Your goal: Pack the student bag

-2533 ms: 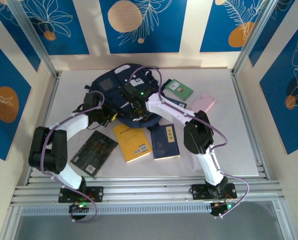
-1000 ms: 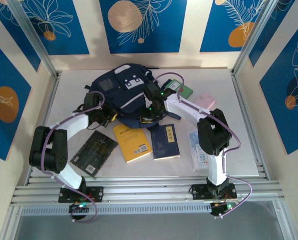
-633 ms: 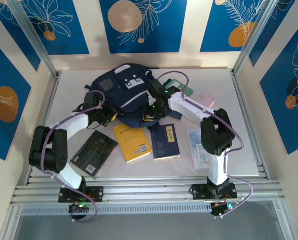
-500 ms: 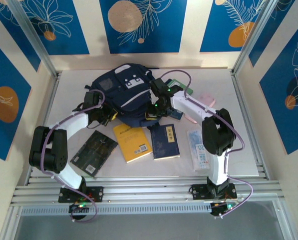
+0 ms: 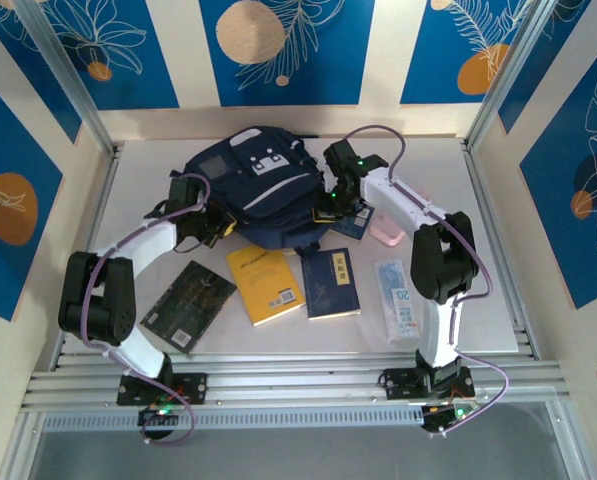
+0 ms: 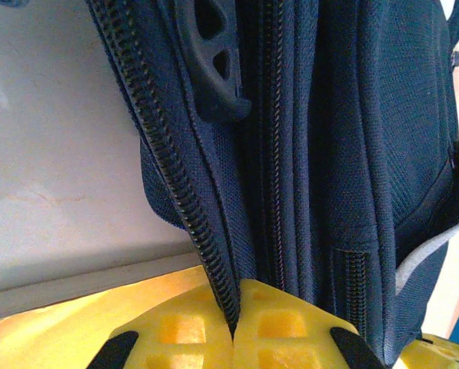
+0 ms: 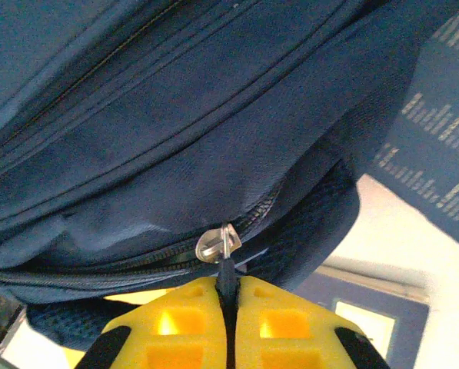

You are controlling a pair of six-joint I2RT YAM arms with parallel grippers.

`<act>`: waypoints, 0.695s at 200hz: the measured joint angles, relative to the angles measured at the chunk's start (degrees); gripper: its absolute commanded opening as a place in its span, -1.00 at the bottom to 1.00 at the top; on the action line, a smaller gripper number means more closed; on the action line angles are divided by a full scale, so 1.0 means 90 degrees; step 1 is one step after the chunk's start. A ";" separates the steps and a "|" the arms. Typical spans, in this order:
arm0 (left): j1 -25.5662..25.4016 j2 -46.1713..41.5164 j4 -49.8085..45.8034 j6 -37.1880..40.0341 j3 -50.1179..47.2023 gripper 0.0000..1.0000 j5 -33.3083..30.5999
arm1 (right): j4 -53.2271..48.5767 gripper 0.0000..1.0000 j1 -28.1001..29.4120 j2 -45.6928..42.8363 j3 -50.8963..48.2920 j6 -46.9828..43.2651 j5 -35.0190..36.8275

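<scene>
- Pinching the small silver metal zip pull (image 7: 216, 246) between its closed yellow pads, the right gripper (image 7: 227, 292) has travelled from the bag's near middle round to its right flank.
- The left gripper (image 6: 233, 327), unmoved, stays clenched on the zip tape (image 6: 191, 215) at the opposite edge.
- The large navy-blue fabric student bag (image 5: 258, 180) lies at the far centre of the white table (image 5: 458, 290), between both grippers.
- Judgement: the main zip is probably being opened, since the yellow paperback (image 5: 265, 285) and the navy-blue book (image 5: 330, 283) remain outside.
</scene>
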 measured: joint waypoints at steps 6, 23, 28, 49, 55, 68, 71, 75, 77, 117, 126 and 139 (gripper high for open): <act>0.0000 0.0012 -0.0046 0.0029 0.0061 -1.00 0.0000 | -0.0002 -1.00 -0.0005 0.0017 0.0036 -0.0036 0.0024; 0.0000 0.0070 -0.0197 0.0102 0.0243 -1.00 0.0000 | -0.0017 -1.00 0.0027 0.0015 0.0070 -0.0114 0.0085; 0.0002 0.0121 -0.0345 0.0160 0.0381 -1.00 0.0000 | -0.0005 -1.00 0.0075 0.0007 0.0073 -0.0136 0.0119; 0.0029 0.0423 -0.0894 0.0432 0.1003 -0.99 0.0002 | -0.0015 -1.00 0.0250 -0.0138 0.0073 -0.0136 0.0248; 0.0041 0.0539 -0.1095 0.0549 0.1251 -0.93 0.0002 | -0.0015 -1.00 0.0323 -0.0221 0.0073 -0.0131 0.0282; 0.0061 0.0763 -0.1554 0.0799 0.1775 -0.82 0.0027 | -0.0015 -1.00 0.0474 -0.0430 0.0073 -0.0100 0.0316; 0.0063 0.0787 -0.1615 0.0816 0.1838 -0.80 0.0036 | -0.0012 -1.00 0.0510 -0.0486 0.0073 -0.0087 0.0333; 0.0070 0.0865 -0.1795 0.0940 0.2042 -0.77 0.0051 | -0.0005 -1.00 0.0573 -0.0571 0.0073 -0.0073 0.0355; 0.0073 0.0886 -0.1858 0.0940 0.2115 -0.75 0.0061 | 0.0000 -1.00 0.0597 -0.0602 0.0073 -0.0058 0.0362; 0.0221 0.1345 -0.2637 0.1467 0.3383 -0.26 0.0189 | 0.0085 -1.00 0.1100 -0.1171 0.0097 0.0255 0.0580; 0.0282 0.1396 -0.2642 0.1501 0.3526 -0.17 0.0187 | 0.0112 -1.00 0.1202 -0.1207 0.0100 0.0342 0.0571; 0.0374 0.1399 -0.2584 0.1591 0.3555 -0.05 0.0165 | 0.0185 -1.00 0.1394 -0.1226 0.0100 0.0520 0.0491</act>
